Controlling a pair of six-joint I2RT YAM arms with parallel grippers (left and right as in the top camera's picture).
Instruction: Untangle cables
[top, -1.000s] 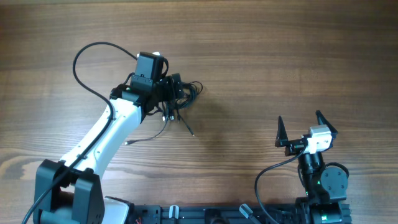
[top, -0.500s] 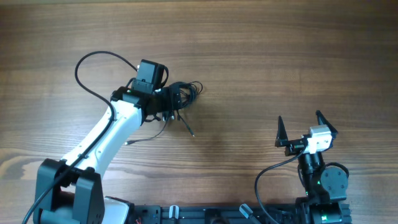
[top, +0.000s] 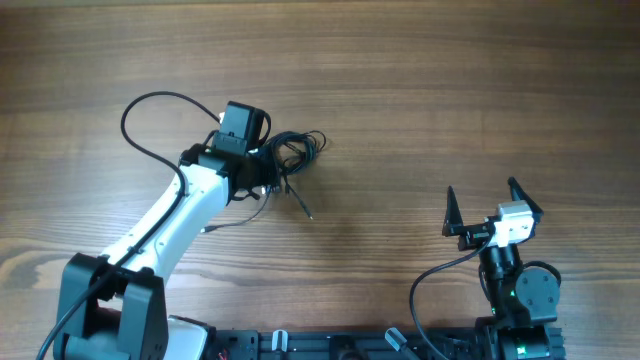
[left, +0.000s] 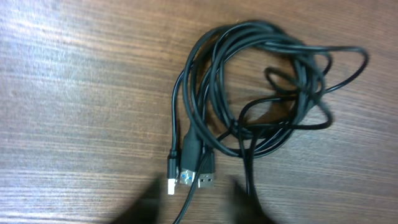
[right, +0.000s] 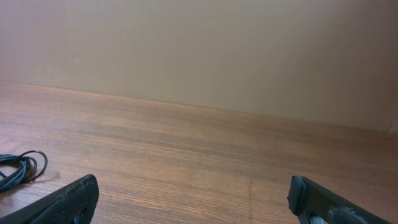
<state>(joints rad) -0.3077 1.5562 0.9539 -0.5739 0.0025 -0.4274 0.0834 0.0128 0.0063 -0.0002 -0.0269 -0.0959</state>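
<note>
The cables (top: 296, 150) lie as a tangled bundle of thin black loops on the wooden table (top: 420, 90), left of centre. In the left wrist view the cables (left: 261, 81) fill the frame, with three plug ends (left: 189, 177) side by side at the bottom. My left gripper (top: 264, 176) hovers over that plug end. Its blurred fingertips (left: 146, 205) stand apart on either side of the plugs and one thin strand. My right gripper (top: 481, 190) is far off at the right, wide open and empty. A bit of the cables (right: 22, 165) shows at its view's left edge.
Loose cable ends trail out of the bundle: one plug tip (top: 309, 215) points toward the table's middle, another silver tip (top: 205, 230) lies beside the left arm. The left arm's own thick black cable (top: 150, 105) arcs over the table. The right arm's base (top: 520, 290) sits at the front edge.
The left gripper has drawn back toward the front, off the bundle's middle to its plug end, and its fingers have come closer together. The right arm has not moved.
</note>
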